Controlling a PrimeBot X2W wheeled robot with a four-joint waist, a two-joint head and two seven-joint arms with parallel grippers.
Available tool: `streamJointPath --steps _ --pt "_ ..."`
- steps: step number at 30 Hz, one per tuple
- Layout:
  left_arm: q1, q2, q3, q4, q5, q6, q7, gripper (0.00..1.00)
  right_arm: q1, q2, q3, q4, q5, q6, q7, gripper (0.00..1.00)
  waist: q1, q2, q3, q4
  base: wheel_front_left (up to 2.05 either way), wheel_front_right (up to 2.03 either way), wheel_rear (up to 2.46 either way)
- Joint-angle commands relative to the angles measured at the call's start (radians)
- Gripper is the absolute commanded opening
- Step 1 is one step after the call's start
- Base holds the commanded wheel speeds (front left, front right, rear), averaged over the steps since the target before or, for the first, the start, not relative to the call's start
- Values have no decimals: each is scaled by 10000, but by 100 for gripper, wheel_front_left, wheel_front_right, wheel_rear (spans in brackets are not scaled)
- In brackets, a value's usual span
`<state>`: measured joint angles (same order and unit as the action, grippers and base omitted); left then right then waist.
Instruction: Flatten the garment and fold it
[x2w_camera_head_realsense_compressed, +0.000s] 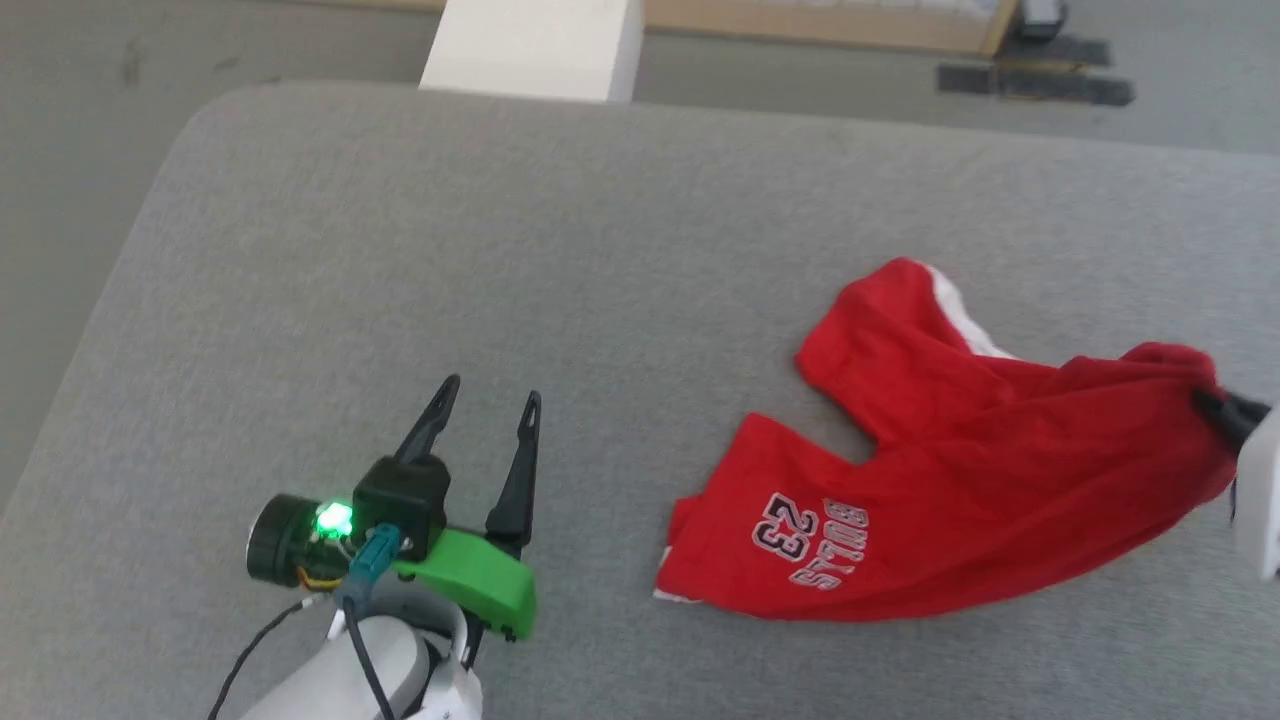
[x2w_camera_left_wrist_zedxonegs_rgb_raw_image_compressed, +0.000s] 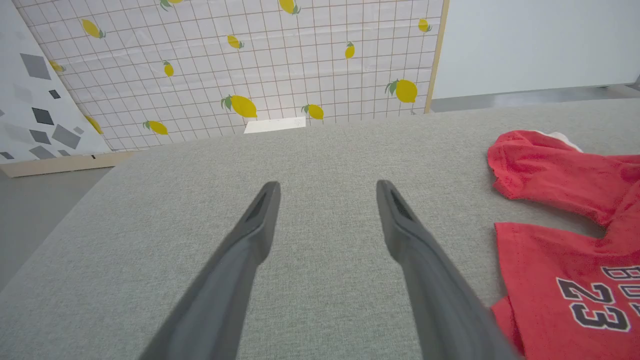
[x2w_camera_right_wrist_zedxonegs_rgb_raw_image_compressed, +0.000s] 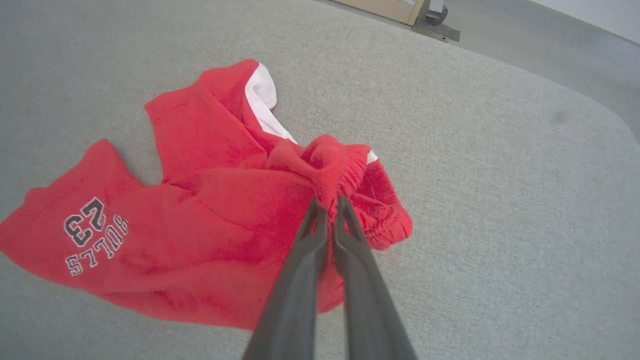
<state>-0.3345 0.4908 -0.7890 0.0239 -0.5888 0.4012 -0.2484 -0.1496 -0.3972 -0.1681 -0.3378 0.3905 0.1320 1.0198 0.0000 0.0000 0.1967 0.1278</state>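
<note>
Right hand (x2w_camera_right_wrist_zedxonegs_rgb_raw_image_compressed: 327, 204) clamps bunched garment (x2w_camera_right_wrist_zedxonegs_rgb_raw_image_compressed: 200, 210) | left hand (x2w_camera_head_realsense_compressed: 492, 390) wide, well apart from it

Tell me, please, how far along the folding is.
Early. Nothing is folded: the shorts lie rumpled on the grey pad. In hand: the right gripper is shut on the bunched waistband; the left gripper is open, apart from them. Remaining: flattening and every fold.

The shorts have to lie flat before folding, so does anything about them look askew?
Yes. The red basketball shorts lie crumpled, not flat: their gathered waistband is bunched and pinched in the right gripper, and the far leg curls over, showing its white stripe.
</note>
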Motion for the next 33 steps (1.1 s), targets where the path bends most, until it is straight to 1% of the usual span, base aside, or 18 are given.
streamJointPath --steps 1,4,8,10,11,13,16,17,18,22,27,29,30,33 --pt "-209 -75 16 35 92 -57 -41 100 -398 -128 23 432 -202 -13 14 0 0 0 741 720 0 0 0" --pt "-382 -191 22 93 143 -108 -56 100 -1213 -358 146 1755 -531 -13 -139 0 0 0 1009 1011 0 0 0" --pt "-523 -329 30 186 202 -169 -76 100 -2186 -389 220 3242 -901 -13 -547 0 0 0 1280 1294 0 0 0" --pt "-581 -401 22 217 238 -212 -85 100 -2662 -436 244 3863 -1222 -13 -945 0 0 0 1401 1410 0 0 0" --pt "-646 -517 17 274 295 -256 -97 100 -3352 -347 243 4665 -1611 -13 -1548 0 0 0 1532 1522 0 0 0" --pt "-672 -599 23 332 324 -281 -104 100 -3762 -247 310 5216 -1832 -13 -1949 0 0 0 1575 1561 0 0 0" --pt "-721 -741 37 434 362 -316 -113 100 -4126 -261 825 5964 -2050 -13 -2587 0 0 0 1595 1591 0 0 0" --pt "-729 -777 42 460 367 -323 -115 100 -4167 -289 1031 6158 -2048 -13 -2739 15 0 0 1578 1584 0 0 0" --pt "-735 -815 55 492 366 -333 -117 100 -4182 -386 1370 6348 -2056 -13 -2932 100 0 0 1545 1565 0 0 0" --pt "-712 -871 133 572 354 -364 -122 100 -4263 -701 2196 6780 -1753 -13 -3819 100 0 0 1297 1367 0 0 0" --pt "-588 -772 282 611 231 -415 -125 100 -4273 -1049 2902 6822 -1001 -13 -5224 100 0 0 705 890 0 0 0" --pt "-538 -717 355 595 150 -420 -122 100 -4185 -1157 3064 6696 -632 -13 -5769 100 0 0 435 685 0 0 0" --pt "-441 -660 506 530 -55 -408 -98 100 -3884 -1328 3292 6342 -144 -13 -6647 100 0 0 33 401 0 0 0" --pt "-361 -587 616 435 -208 -376 -37 100 -3346 -1370 3254 5852 363 -13 -7610 100 0 0 -363 93 0 0 0"
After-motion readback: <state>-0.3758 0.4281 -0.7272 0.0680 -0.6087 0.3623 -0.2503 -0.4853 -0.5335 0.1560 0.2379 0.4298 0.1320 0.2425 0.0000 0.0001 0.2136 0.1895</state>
